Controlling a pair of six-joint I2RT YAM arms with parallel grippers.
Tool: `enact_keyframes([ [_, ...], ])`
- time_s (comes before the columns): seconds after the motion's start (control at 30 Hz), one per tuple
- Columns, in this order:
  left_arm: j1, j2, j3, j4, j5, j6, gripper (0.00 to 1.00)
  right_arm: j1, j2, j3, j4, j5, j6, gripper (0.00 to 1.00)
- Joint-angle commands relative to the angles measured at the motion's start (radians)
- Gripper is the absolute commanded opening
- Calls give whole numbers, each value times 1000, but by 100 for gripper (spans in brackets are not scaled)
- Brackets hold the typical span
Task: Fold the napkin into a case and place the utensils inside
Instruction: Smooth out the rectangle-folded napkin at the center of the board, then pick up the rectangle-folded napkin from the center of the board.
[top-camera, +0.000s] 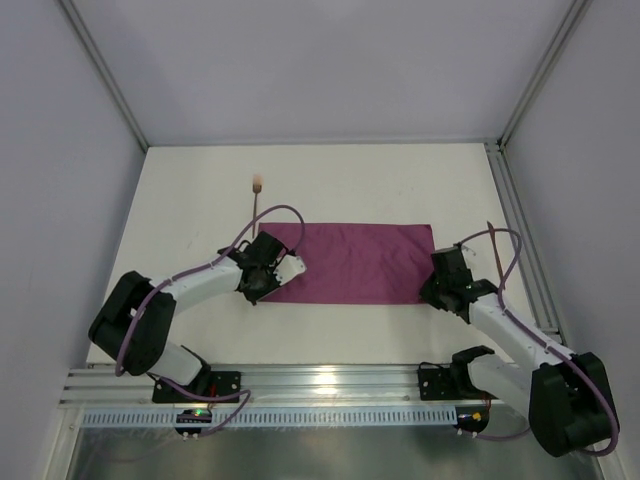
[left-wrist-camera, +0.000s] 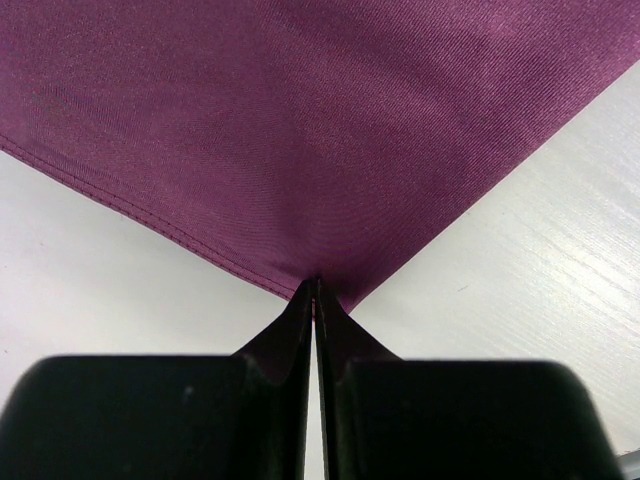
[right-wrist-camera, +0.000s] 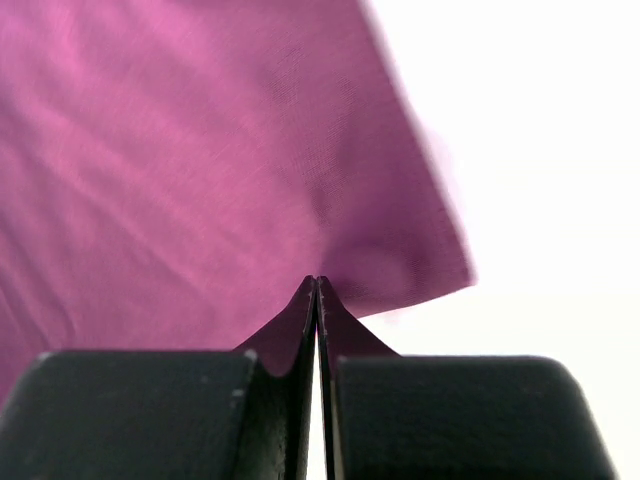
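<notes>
1. The left gripper (left-wrist-camera: 316, 284) is clenched on the near-left corner of the napkin (top-camera: 352, 262).
2. The right gripper (right-wrist-camera: 316, 284) pinches its near-right corner.
3. The napkin lies as a flat rectangle on the table (top-camera: 190, 210), with the fork (top-camera: 258, 190) beyond its far-left corner.

**Room ahead and between my arms, walls on three sides**

My left hand (top-camera: 257, 291) and right hand (top-camera: 431, 292) are each clamped on a near corner of the napkin (top-camera: 350, 262), so my arms flank the cloth. Between them the near strip of counter (top-camera: 340, 335) is open. Beyond the napkin's far edge the counter runs free to the back wall (top-camera: 320, 70). The fork (top-camera: 258, 195) lies just past my left wrist, in the line of a straight reach forward. Side walls (top-camera: 60, 200) hem both elbows, and a metal rail (top-camera: 515, 230) lines the right edge.
</notes>
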Motion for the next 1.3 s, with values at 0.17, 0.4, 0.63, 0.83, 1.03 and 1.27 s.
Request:
enact_keyframes([
  [0.17,5,-3,-51,19,36,11,3,-201,-87,-64,-51,32,-3,3],
  [0.4,5,-39,-43,-8,88,11,4,-243,-163,-12,-113,69,-3,3],
  [0.63,5,-104,21,-56,145,-21,13,-243,-210,31,-193,63,-26,56],
  [0.83,5,-133,49,-108,32,-32,19,-243,-174,-61,-114,-2,45,57],
  [1.03,9,-165,49,-140,-10,-42,24,-243,-118,-95,-50,4,68,57],
  [1.27,31,-139,56,-125,-19,-61,25,-243,-82,-139,24,-28,97,42],
])
